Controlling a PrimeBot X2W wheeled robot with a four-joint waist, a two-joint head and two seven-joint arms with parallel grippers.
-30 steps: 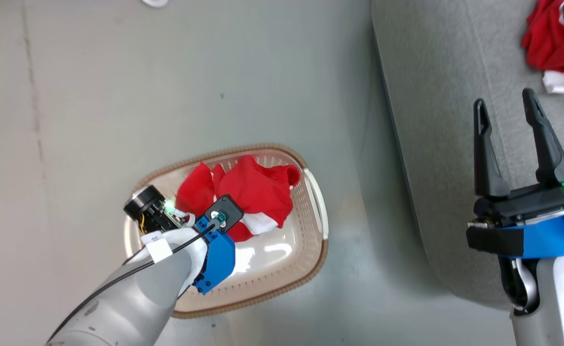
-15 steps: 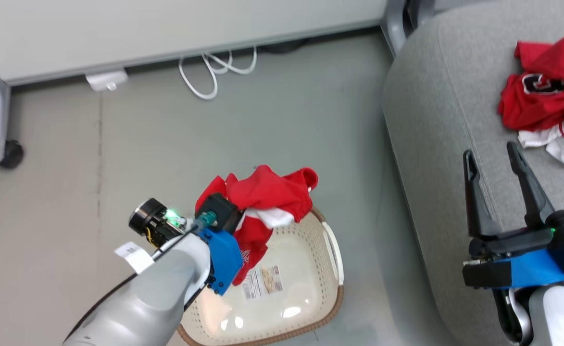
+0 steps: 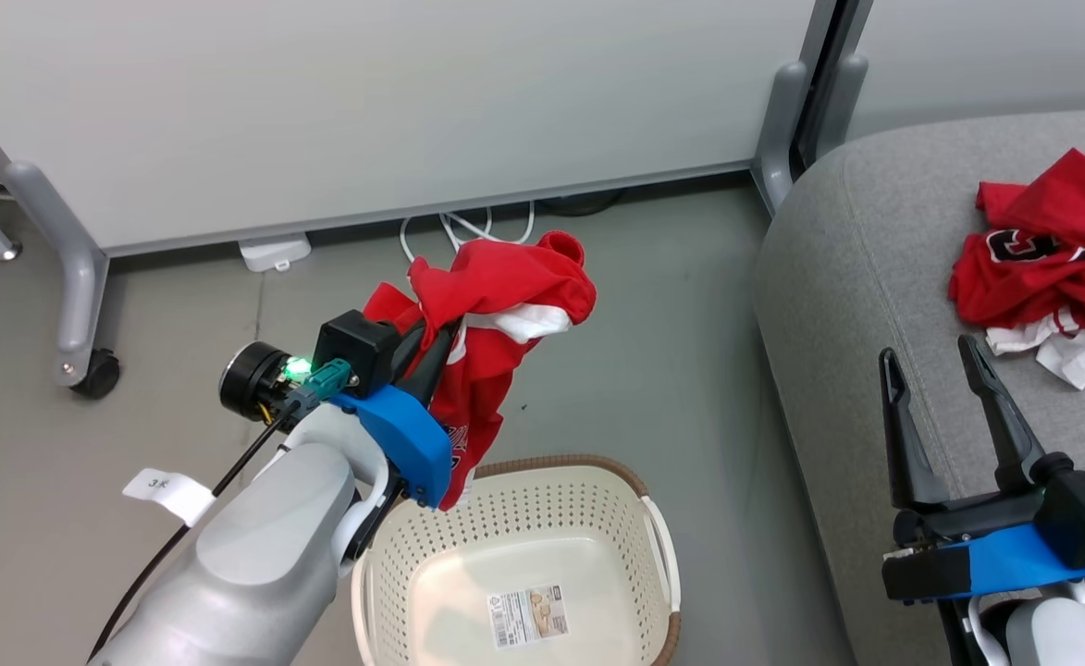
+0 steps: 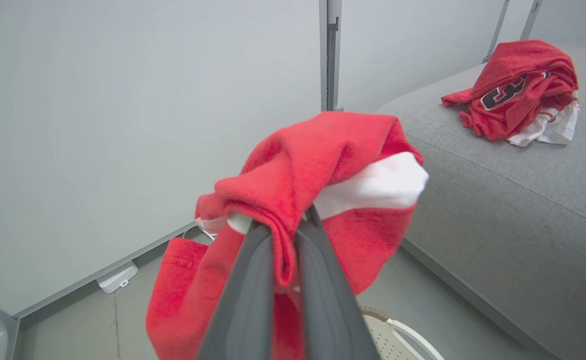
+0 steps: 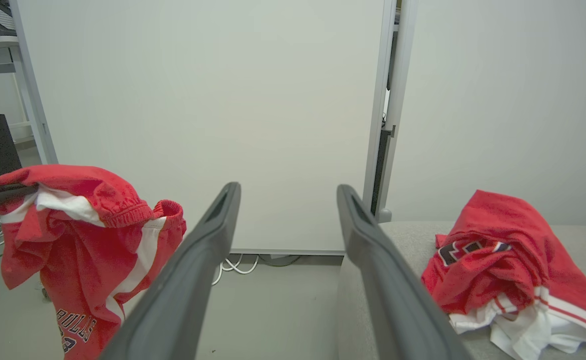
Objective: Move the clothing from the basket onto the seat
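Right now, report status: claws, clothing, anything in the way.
Left claw shut on red garment, hanging above basket. Right claw open, empty, by seat. Second garment on seat. Nothing blocks the way.

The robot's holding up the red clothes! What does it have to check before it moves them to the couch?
1. Grip: left gripper shut on the red garment: ok.
2. Hanging end of the red garment clear of the basket rim: cannot tell.
3. No clothing left in the basket: ok, as far as it shows.
4. Bare room on the seat beside the other garment: ok.
5. Spare arm: right gripper open, holding nothing: ok.
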